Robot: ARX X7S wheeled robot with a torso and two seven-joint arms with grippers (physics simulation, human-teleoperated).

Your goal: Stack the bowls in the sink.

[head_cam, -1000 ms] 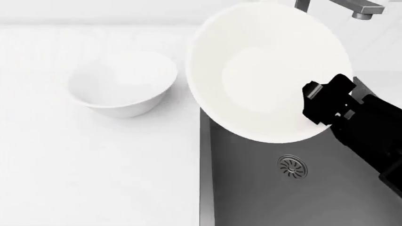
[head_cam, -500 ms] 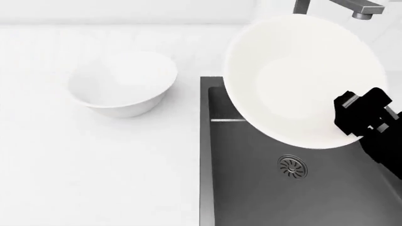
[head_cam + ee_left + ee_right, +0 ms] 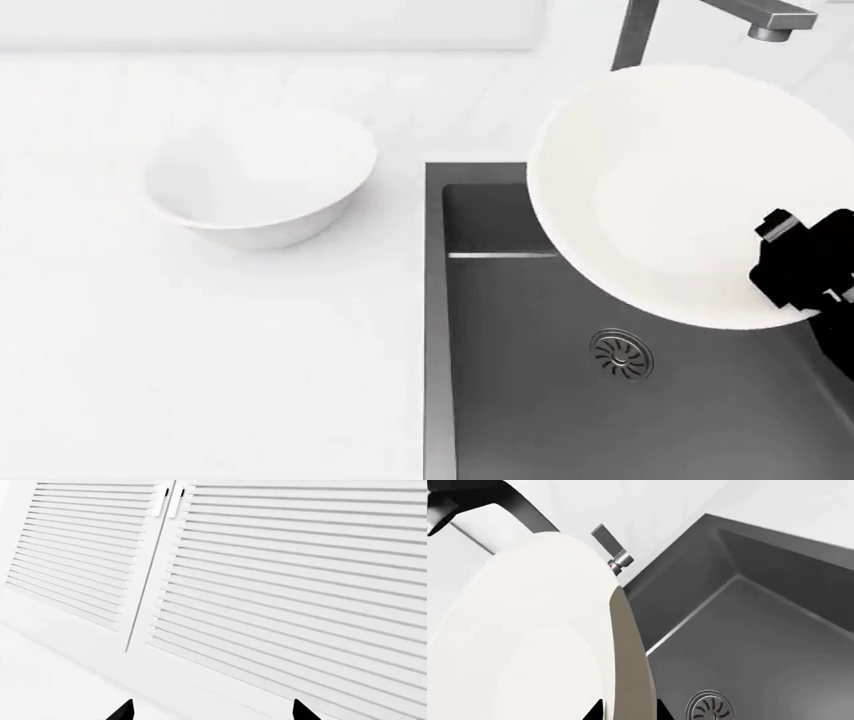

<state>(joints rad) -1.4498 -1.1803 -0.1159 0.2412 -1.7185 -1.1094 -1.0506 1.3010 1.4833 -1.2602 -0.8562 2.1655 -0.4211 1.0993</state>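
Head view: a plain white counter [image 3: 200, 380] carries the pure white bowl [image 3: 260, 178], which stands upright well to the left of the sink [image 3: 534, 400], a dark grey matte basin sunk into the counter with a round metal drain [image 3: 622, 353] in its floor. The right end effector [image 3: 801, 262] is clamped on the rim of the cream bowl [image 3: 687, 195], holding it tilted above the basin, in front of the grey steel faucet [image 3: 641, 30]. Right wrist view: the bowl's rim runs edge-on between the black fingertips [image 3: 594, 711]. Left wrist view: only two dark finger tips [image 3: 122, 711] of the left end effector show, spread apart and holding nothing, before white louvered cabinet doors [image 3: 280, 580].
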